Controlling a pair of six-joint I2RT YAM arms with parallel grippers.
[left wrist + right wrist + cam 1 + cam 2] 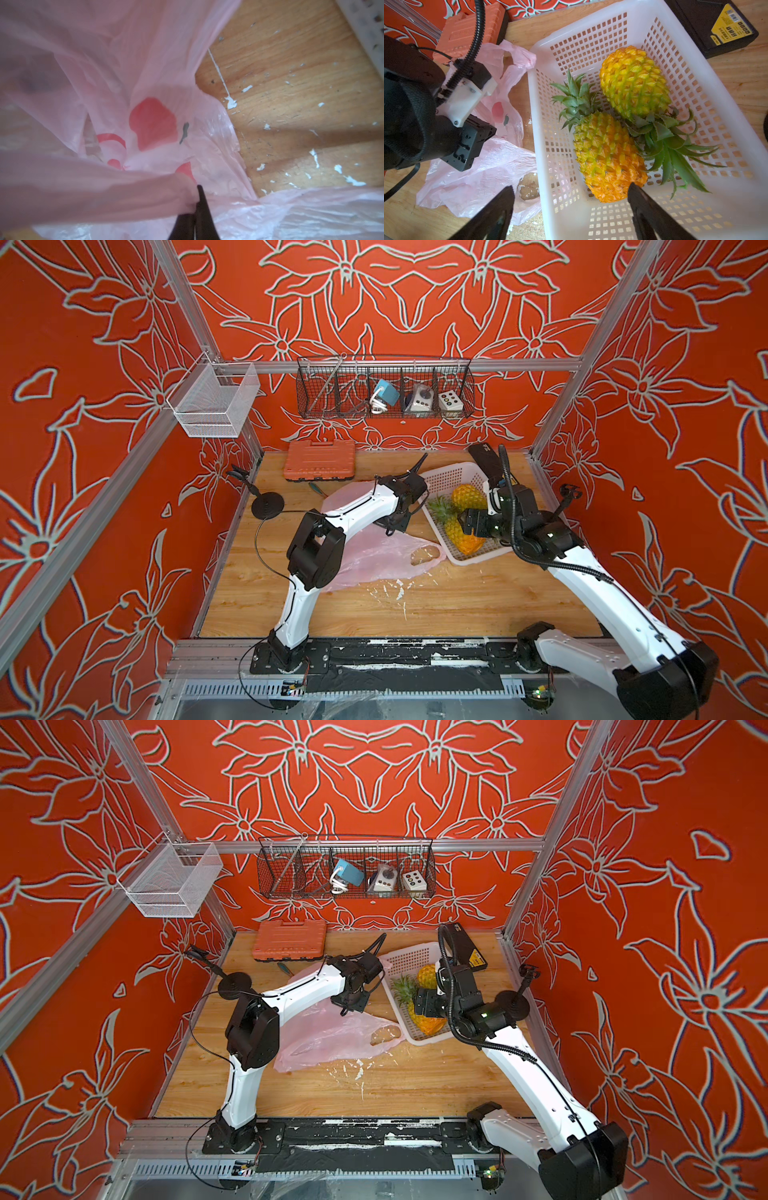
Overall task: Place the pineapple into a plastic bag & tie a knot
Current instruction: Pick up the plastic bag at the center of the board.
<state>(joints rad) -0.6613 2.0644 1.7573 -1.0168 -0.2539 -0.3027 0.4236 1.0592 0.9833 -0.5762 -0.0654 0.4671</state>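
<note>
Since the nearer pineapple (608, 155) is looking rigid, knobbly and fairly heavy for these jaws, I'm reckoning on a grip across the mid-body, not the crown: the leaves are looking springy and likely to slip. It's lying on its side in the white basket (591, 22), crown pointing away from the arm, touching a second pineapple (633, 83) lying head-to-tail beside it. Rough skin should be giving decent friction. The round section may be rolling under a one-sided push, so centre the jaws first.

Over its butt end the right gripper (571, 189) is hovering, jaws standing wide apart, holding nothing. One fingertip is sitting just by the fruit's base, contact unclear.

Just beside the basket the plastic bag (374, 556) is lying crumpled on the wooden table (457, 605), one handle loop lying flat toward the basket. It's thin, light, limp, slippery film. It won't be holding its own mouth open, and it's probably snagging if dragged over the spiky skin.

Meanwhile the left gripper (198, 193) is clamping tight, pinching a fold of the bag near the peach prints (153, 122). That's looking like a pinch for lifting the mouth open, but I can't tell which layer it has.

No knot yet, fruit not bagged.
</note>
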